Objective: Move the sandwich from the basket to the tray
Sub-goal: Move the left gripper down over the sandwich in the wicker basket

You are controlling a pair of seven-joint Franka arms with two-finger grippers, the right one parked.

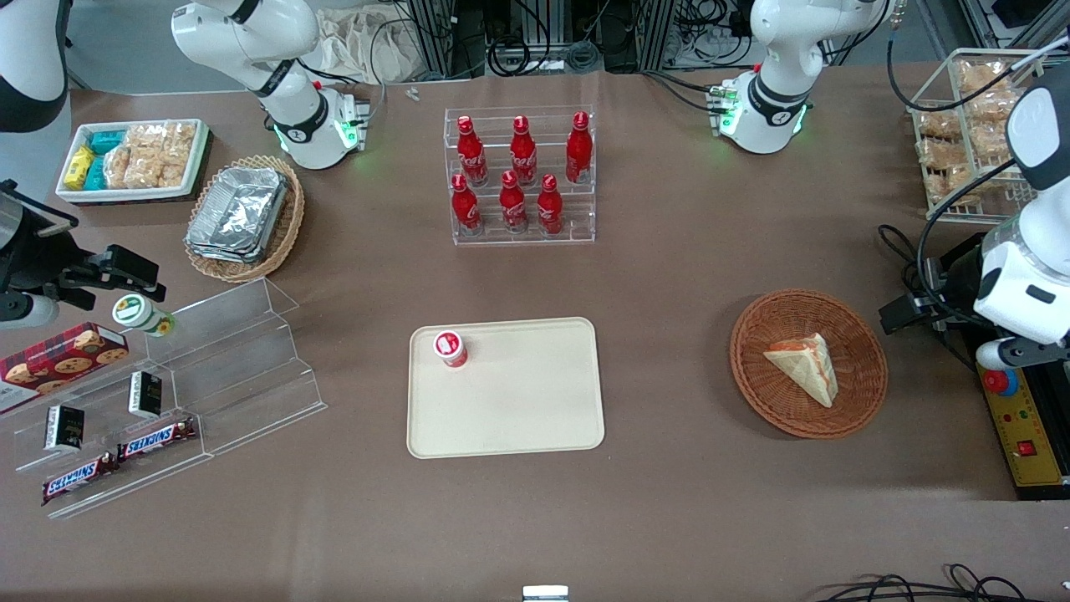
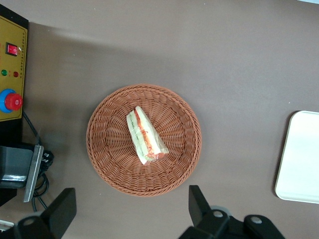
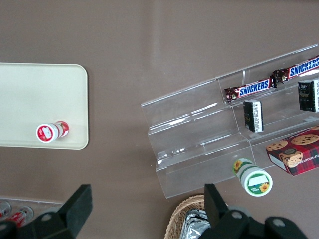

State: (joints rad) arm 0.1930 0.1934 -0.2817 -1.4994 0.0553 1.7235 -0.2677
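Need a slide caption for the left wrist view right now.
Open gripper hovers above the sandwich lying in the wicker basket.

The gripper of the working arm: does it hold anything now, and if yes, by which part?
Nothing is held. The gripper is open, high above the basket; the sandwich lies in it untouched.

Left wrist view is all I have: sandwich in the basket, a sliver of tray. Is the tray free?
Observer: Not quite. A red-lidded cup sits on the tray, in its corner toward the parked arm and farther from the front camera.
Operator: What else is near the tray?
Observer: A rack of six red bottles, farther from the front camera than the tray. Your open pincer hovers over the basket rim, sandwich untouched.
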